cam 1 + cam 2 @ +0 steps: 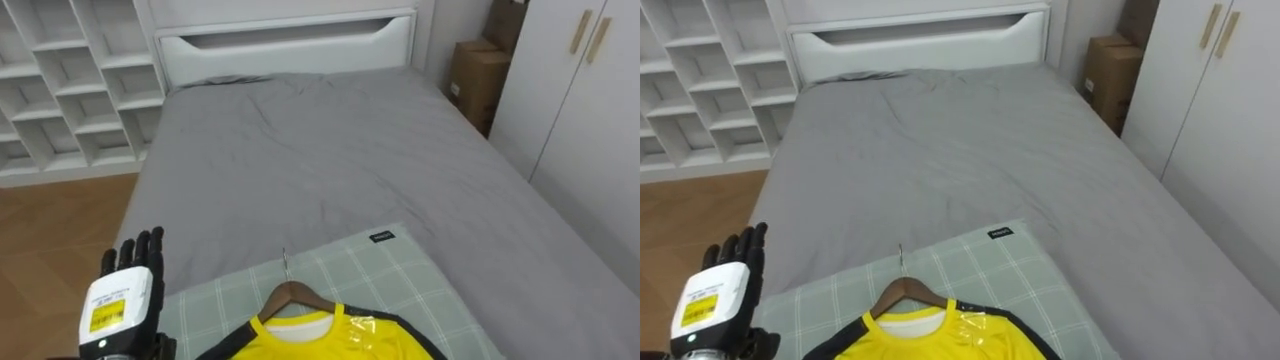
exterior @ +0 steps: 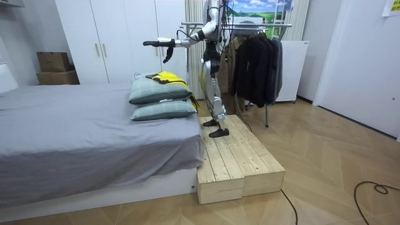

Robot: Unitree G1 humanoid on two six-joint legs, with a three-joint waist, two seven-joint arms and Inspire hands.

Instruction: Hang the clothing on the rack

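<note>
A yellow shirt with dark trim lies on a wooden hanger, whose metal hook points toward the bed's head. Shirt and hanger rest on a green checked pillow at the foot of the grey bed. My left hand is raised left of the pillow with its fingers straight, holding nothing and apart from the shirt. In the room view I stand on a wooden platform at the bed's foot, left hand stretched out above the shirt. My right hand is well below the left one, out of my eyes' view.
Two stacked pillows carry the shirt. A clothes rack with dark garments stands behind me. White cubby shelves are left of the bed; cardboard boxes and a white wardrobe are right.
</note>
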